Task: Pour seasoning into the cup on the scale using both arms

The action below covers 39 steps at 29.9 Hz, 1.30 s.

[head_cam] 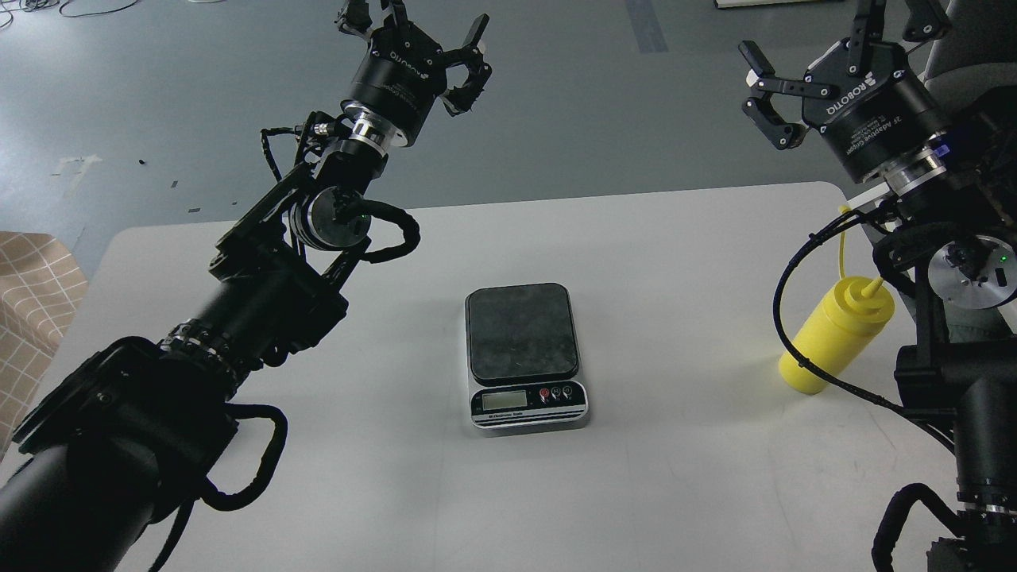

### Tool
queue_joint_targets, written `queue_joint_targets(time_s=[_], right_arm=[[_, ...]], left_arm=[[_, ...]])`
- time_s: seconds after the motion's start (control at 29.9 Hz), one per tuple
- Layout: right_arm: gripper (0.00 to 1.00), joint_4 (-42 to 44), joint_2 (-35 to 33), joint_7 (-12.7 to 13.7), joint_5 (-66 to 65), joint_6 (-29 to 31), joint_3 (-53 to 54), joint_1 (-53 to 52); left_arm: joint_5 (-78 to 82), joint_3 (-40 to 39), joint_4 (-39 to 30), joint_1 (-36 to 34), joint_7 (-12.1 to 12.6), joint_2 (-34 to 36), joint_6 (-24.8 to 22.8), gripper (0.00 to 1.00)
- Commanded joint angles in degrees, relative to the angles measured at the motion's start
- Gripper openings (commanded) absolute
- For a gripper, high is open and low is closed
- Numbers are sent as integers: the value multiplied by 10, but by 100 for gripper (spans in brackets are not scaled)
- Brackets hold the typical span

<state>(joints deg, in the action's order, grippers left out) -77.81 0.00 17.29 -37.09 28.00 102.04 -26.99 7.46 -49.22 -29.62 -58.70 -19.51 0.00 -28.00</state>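
Nothing is gripped yet: my left claw (425, 44) and right claw (802, 79) hang spread above the black-plated digital scale (524, 353). The yellow plastic squeeze bottle (830, 338) stands right of it; possibly hidden, no cup shows. Fetching comes next.

Scale (526, 357) left of seasoning (834, 335)

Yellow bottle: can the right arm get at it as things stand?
Probably yes. The bottle stands alone on the table near the right arm, and the right gripper is open and empty above; only the arm's own cable crosses it.
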Motion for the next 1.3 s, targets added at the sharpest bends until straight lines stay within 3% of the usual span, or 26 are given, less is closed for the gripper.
queue_joint_targets(time_s=[0.0, 0.47, 0.67, 0.94, 1.27], right_arm=[[100, -1, 0, 0, 0, 0, 0, 0], [100, 0, 0, 0, 0, 0, -1, 4], [100, -1, 0, 0, 0, 0, -1, 4], [100, 0, 0, 0, 0, 0, 0, 13], [100, -1, 0, 0, 1, 0, 0, 13]], left_arm=[[0, 0, 0, 0, -1, 0, 0, 98], [0, 2, 0, -1, -2, 0, 0, 98], [35, 35, 1, -18, 9, 0, 0, 98], [191, 143, -5, -98, 0, 108, 0, 98], [374, 171, -15, -168, -20, 198, 0, 98]])
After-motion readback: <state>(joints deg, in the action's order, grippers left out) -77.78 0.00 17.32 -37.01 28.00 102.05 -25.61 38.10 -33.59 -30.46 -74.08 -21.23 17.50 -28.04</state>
